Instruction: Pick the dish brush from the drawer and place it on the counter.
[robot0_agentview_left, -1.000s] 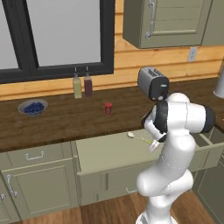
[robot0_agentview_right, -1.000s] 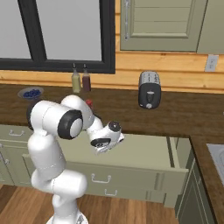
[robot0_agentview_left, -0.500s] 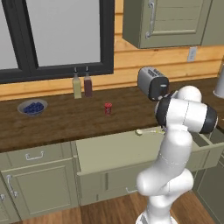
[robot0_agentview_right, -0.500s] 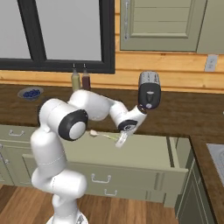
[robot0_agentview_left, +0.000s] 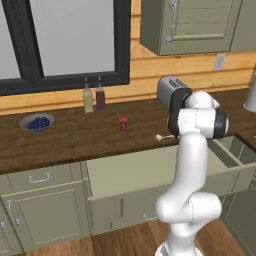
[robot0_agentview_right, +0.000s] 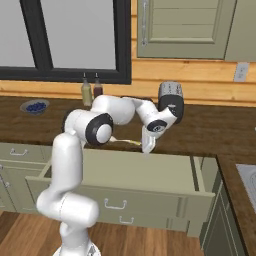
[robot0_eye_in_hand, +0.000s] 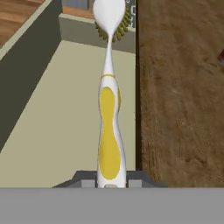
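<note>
My gripper (robot0_eye_in_hand: 110, 183) is shut on the end of the dish brush (robot0_eye_in_hand: 108, 131), a slim white and pale-yellow handle with a round white head pointing away from the hand. The brush lies level above the line where the open sage-green drawer (robot0_eye_in_hand: 65, 113) meets the dark wood counter (robot0_eye_in_hand: 179, 87). From the right base view, the gripper (robot0_agentview_right: 147, 146) hangs at the counter's front edge over the drawer (robot0_agentview_right: 150, 167), and the dish brush (robot0_agentview_right: 127, 142) points left. In the left base view, the brush's white head (robot0_agentview_left: 159, 136) pokes out beside the arm, just over the counter (robot0_agentview_left: 75, 137) edge.
A toaster (robot0_agentview_left: 170, 91) stands on the counter right behind the arm. Two bottles (robot0_agentview_left: 94, 98) stand by the window, a small red can (robot0_agentview_left: 123, 124) is mid-counter, and a bowl of blueberries (robot0_agentview_left: 37, 122) sits at the left. The drawer (robot0_agentview_left: 135, 170) sticks far out.
The arm has lifted the brush out of the drawer and carried it back and to the right, up to the counter's front edge. The grip has stayed shut.
</note>
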